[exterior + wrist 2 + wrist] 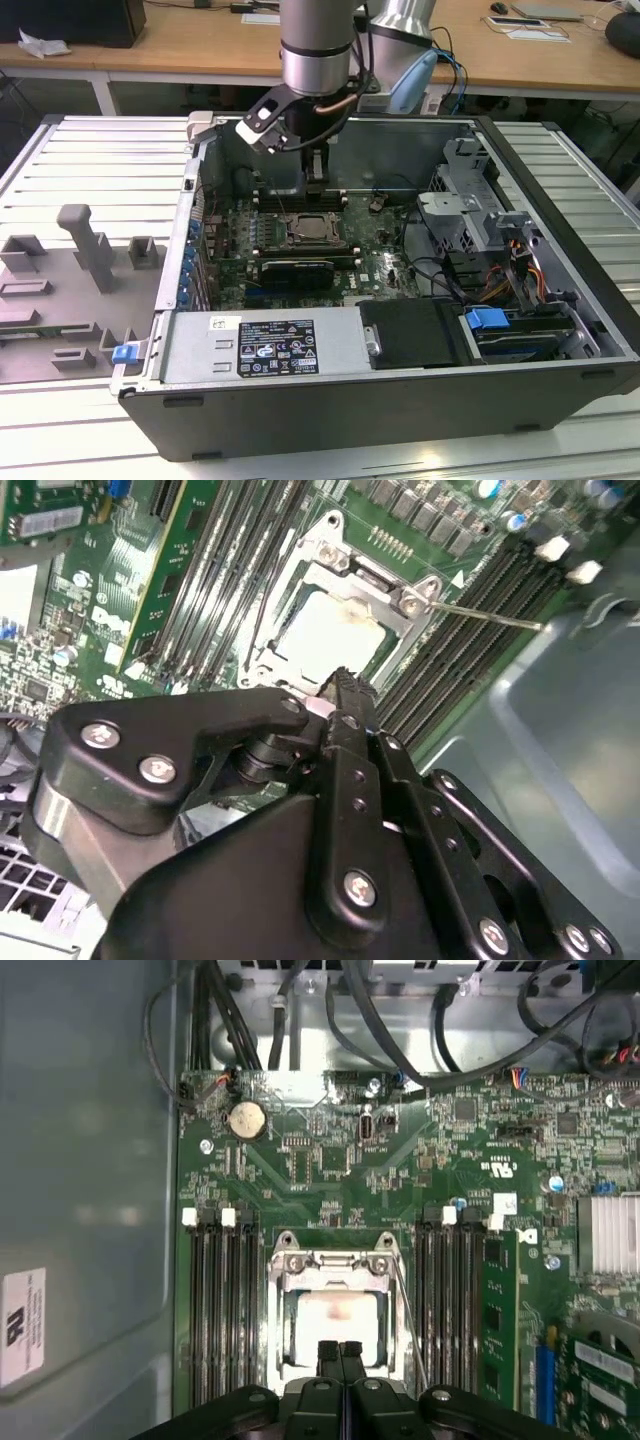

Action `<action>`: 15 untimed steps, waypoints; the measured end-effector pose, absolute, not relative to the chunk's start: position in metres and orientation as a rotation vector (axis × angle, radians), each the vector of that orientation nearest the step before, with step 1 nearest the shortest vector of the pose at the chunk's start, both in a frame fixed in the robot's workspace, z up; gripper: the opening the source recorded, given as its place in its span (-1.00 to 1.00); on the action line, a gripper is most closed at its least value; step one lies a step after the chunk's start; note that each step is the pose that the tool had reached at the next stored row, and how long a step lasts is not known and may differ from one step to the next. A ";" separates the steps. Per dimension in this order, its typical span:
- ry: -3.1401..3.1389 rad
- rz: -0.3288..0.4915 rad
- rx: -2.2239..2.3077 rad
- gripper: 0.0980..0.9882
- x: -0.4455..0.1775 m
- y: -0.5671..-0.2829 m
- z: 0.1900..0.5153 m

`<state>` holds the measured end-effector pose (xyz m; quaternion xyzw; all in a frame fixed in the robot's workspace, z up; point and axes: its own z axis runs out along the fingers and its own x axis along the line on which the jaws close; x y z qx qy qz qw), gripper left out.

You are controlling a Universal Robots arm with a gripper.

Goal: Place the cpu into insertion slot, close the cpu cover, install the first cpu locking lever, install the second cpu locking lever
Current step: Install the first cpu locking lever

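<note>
The pale cpu lies in the insertion slot on the green board. The silvery cpu cover lies down flat around it, and the chip shows through its window. A thin metal locking lever angles out along one side of the socket. My gripper hangs just above the socket's edge. It is shut, fingertips together, with nothing held.
Long memory slots flank the socket, with a green-edged card beside them. Black cables run along the board's far end. The case wall, a drive cage and the power supply enclose the space.
</note>
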<state>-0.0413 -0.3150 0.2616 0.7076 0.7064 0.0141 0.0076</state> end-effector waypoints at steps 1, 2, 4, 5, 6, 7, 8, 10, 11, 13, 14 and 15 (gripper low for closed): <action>2.212 0.037 2.216 -0.98 -0.041 -0.315 0.263; 2.214 0.033 2.218 -0.98 -0.041 -0.315 0.265; 2.214 0.033 2.218 -0.98 -0.041 -0.315 0.267; 2.215 0.034 2.219 -0.98 -0.041 -0.315 0.268; 2.215 0.035 2.219 -0.98 -0.041 -0.315 0.272; 2.216 0.035 2.219 -0.98 -0.041 -0.315 0.277; 2.216 0.035 2.219 -0.98 -0.041 -0.315 0.278; 2.217 0.036 2.217 -0.98 -0.041 -0.315 0.278; 2.223 0.035 2.211 -0.98 -0.041 -0.315 0.278; 2.252 0.036 2.183 -0.98 -0.041 -0.315 0.278; 2.271 0.036 2.163 -0.98 -0.042 -0.315 0.278; 2.291 0.036 2.142 -0.98 -0.041 -0.315 0.277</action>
